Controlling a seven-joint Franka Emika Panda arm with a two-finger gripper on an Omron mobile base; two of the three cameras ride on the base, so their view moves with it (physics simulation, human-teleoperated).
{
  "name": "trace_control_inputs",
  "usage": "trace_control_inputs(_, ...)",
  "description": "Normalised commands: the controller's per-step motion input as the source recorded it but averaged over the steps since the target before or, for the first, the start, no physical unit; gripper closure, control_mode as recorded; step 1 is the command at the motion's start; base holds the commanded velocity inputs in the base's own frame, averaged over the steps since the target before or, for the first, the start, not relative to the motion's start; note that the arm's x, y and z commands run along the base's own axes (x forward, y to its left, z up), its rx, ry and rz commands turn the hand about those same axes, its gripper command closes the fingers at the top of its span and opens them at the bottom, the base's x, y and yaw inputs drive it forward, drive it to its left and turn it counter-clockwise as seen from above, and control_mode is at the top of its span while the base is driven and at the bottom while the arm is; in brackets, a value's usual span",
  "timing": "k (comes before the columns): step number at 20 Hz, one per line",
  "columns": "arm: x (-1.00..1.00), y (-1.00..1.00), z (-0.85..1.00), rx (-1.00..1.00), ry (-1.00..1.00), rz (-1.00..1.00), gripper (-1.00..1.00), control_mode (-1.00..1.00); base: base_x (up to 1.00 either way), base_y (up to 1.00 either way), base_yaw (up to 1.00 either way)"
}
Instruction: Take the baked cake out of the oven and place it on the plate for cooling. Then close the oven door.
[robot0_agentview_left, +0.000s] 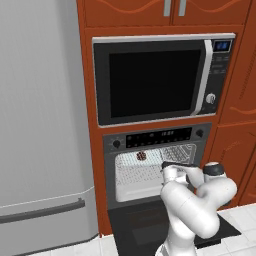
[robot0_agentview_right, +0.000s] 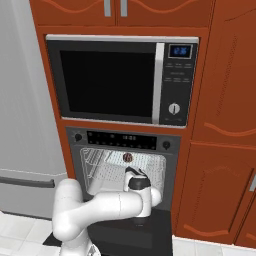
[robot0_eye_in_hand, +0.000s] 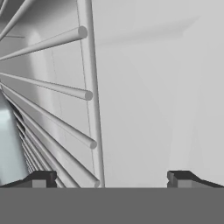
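Observation:
The black oven (robot0_agentview_left: 155, 136) stands open, its oven door (robot0_agentview_left: 140, 222) folded down flat in front of the base. The baked cake (robot0_agentview_left: 141, 156), a tiny dark reddish lump, sits on a pale tray on the upper wire rack toward the back; the right base view shows the cake (robot0_agentview_right: 127, 158) just above my hand. My gripper (robot0_agentview_left: 176, 166) reaches into the cavity to the right of the cake and slightly below it, apart from it. In the hand view the gripper (robot0_eye_in_hand: 111, 179) is open with nothing between its fingertips (robot0_eye_in_hand: 41, 178), facing rack wires (robot0_eye_in_hand: 89, 94) and the pale oven wall. The plate is out of view.
A silver-trimmed microwave (robot0_agentview_left: 157, 80) sits directly above the oven. A tall grey fridge (robot0_agentview_left: 40, 125) fills the left side. Red-brown cabinet doors (robot0_agentview_right: 220, 190) stand to the right. The lowered door juts out over the white tiled floor (robot0_agentview_left: 240, 215).

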Motion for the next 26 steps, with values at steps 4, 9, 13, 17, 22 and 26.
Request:
trace_control_inputs(4, 0.00, 0.00, -0.03, 0.00, 0.00, 0.00, -1.00, -1.00, 0.00, 0.00, 0.00)
trace_control_inputs(9, 0.00, 0.00, 0.00, 0.00, 0.00, 0.00, -1.00, -1.00, 0.00, 0.00, 0.00)
trace_control_inputs(13, 0.00, 0.00, 0.00, 0.00, 0.00, 0.00, -1.00, -1.00, 0.00, 0.00, 0.00)
trace_control_inputs(17, 0.00, 0.00, 0.00, 0.00, 0.00, 0.00, 1.00, -1.00, 0.00, 0.00, 0.00)
trace_control_inputs(22, 0.00, 0.00, 0.00, 0.00, 0.00, 0.00, 1.00, -1.00, 0.00, 0.00, 0.00)
trace_control_inputs(26, 0.00, 0.00, 0.00, 0.00, 0.00, 0.00, 1.00, -1.00, 0.00, 0.00, 0.00)
